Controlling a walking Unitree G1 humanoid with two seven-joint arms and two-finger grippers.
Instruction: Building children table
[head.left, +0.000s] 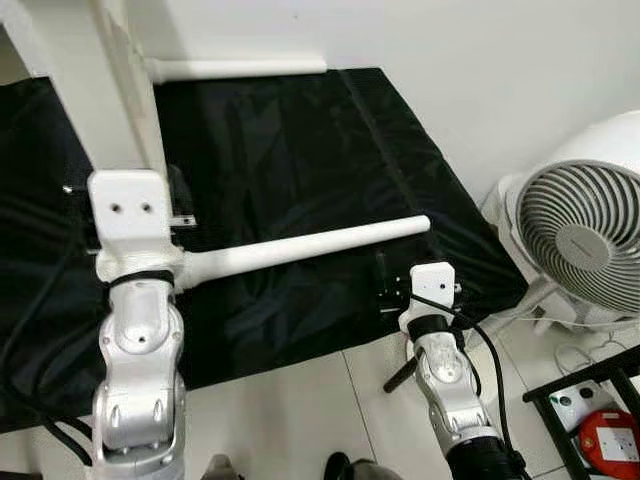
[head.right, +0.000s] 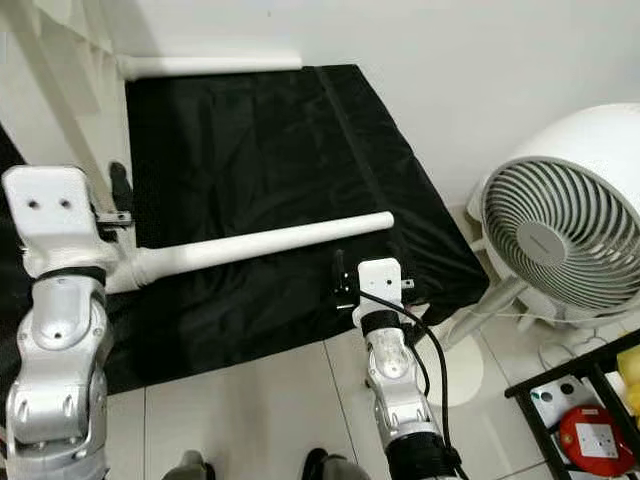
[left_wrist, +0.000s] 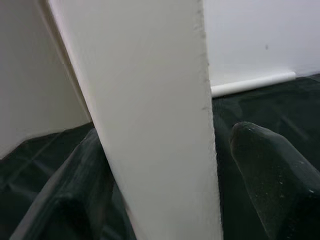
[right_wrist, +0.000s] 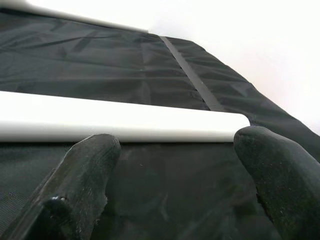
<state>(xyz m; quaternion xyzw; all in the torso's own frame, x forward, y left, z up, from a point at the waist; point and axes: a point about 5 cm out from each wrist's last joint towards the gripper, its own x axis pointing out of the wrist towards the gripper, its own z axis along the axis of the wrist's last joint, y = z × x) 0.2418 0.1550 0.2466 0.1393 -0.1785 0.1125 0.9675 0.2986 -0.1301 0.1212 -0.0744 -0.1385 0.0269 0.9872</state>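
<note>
Left gripper (left_wrist: 165, 200): my fingers straddle the white table panel (head.left: 95, 80), upright over the black mat (head.left: 290, 150).
Right gripper (right_wrist: 175, 170): spread wide, empty, just short of the table leg (head.left: 310, 245).
Leg: looks rigid, smooth, light; I'd grip mid-shaft.

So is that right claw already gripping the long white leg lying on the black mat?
No: the right gripper is open and short of the white table leg, which lies across the black mat beyond its fingertips.
</note>
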